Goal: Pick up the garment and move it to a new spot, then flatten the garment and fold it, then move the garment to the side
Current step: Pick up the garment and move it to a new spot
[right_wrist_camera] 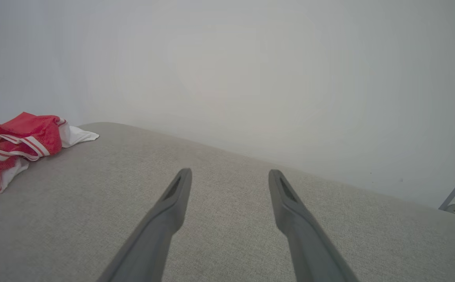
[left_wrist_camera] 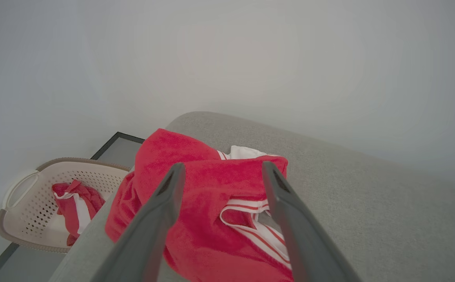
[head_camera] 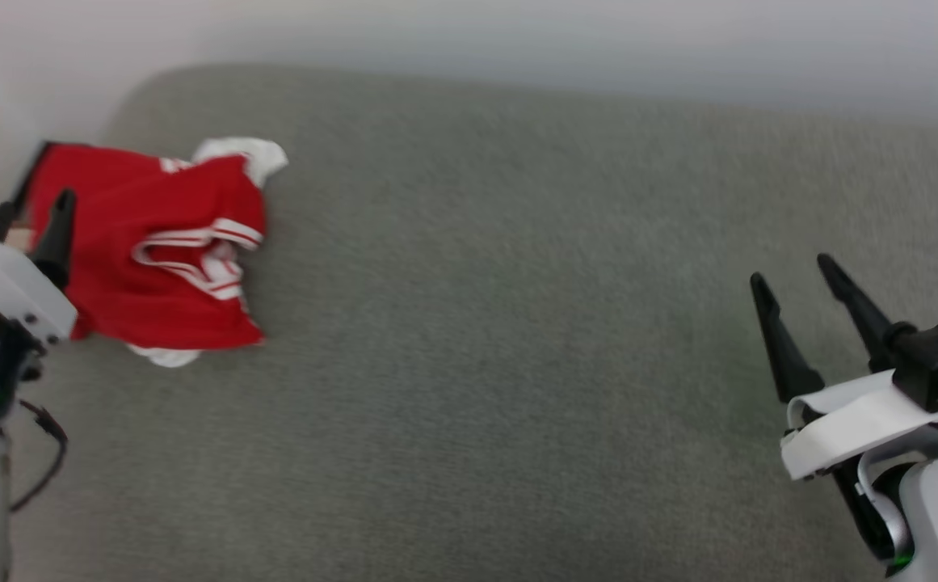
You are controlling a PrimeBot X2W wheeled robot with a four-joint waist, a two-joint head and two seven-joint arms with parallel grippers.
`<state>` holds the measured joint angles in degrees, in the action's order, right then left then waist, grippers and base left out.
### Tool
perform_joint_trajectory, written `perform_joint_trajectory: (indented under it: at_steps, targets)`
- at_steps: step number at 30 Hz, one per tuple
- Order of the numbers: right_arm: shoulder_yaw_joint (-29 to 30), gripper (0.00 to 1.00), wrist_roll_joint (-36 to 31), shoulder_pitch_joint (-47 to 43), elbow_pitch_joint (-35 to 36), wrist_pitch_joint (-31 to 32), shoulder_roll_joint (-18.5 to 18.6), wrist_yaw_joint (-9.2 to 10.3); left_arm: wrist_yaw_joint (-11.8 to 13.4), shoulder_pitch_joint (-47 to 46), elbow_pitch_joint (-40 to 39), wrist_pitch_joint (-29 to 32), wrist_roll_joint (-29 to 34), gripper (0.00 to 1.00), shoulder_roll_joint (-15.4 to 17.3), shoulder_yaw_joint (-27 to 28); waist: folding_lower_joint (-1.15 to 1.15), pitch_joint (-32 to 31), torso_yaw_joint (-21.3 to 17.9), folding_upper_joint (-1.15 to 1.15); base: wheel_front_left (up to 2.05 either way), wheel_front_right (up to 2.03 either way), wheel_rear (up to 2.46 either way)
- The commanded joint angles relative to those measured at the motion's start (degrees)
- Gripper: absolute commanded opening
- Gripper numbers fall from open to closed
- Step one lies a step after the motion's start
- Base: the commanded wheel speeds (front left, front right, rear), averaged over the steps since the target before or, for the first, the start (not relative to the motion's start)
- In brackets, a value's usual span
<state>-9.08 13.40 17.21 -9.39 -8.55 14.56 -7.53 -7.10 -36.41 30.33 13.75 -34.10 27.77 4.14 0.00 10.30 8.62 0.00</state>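
Our left gripper point(head_camera: 36, 208), jaws spread and empty, hangs over the crumpled garment point(head_camera: 153, 250) at the couch's point(head_camera: 517, 323) far-left end. The shirt lies directly ahead of its fingers, seemingly untouched. Our right gripper point(head_camera: 792, 271), equally spread and empty, sits well apart at the right, so the left arm is nearer.
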Motion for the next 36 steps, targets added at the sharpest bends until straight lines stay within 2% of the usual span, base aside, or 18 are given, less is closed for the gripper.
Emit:
perform_joint_trajectory:
  at_steps: [1,5,14,24,25,26,36]
  targets:
    - [0.4,1.00,-0.4,1.1,0.5,0.2,0.3,0.08,-0.3,-1.9,1.6,1.1,-0.8,1.00,0.5,-0.4,0.00,7.2,-5.5,0.00,0.00,0.00,0.00]
    - [0.9,1.00,-0.6,2.1,1.8,0.3,0.7,0.08,-0.4,-6.2,6.8,5.6,-2.1,1.00,2.4,-1.9,0.00,10.5,-6.9,0.00,0.00,0.00,0.00]
    - [1.9,1.00,-1.2,3.6,4.6,1.1,0.8,0.08,-0.2,-13.6,19.1,13.6,-2.8,1.00,3.1,-5.1,0.00,16.5,-8.6,0.00,0.00,0.00,0.00]
    - [1.9,1.00,-1.6,4.3,4.8,1.4,0.0,0.08,-0.1,-15.6,30.9,14.9,-2.4,1.00,1.5,-7.8,0.00,17.2,-8.8,0.00,0.00,0.00,0.00]
    - [1.8,1.00,-1.5,4.4,4.6,1.4,0.0,0.08,-0.1,-15.6,31.7,14.6,-2.7,0.66,1.5,-7.7,0.00,16.9,-8.8,0.00,0.00,0.00,0.00]
    - [1.8,1.00,-1.4,4.4,4.5,1.4,-0.1,0.08,-0.1,-15.8,32.2,14.0,-2.8,0.00,1.7,-7.5,0.00,16.6,-8.9,0.00,0.00,0.00,0.00]
    - [1.9,1.00,-0.7,2.7,2.1,0.0,-0.6,0.08,-0.2,-17.0,28.7,4.9,-5.0,0.00,5.9,-8.6,0.00,9.8,-7.9,0.00,0.00,0.00,0.00]
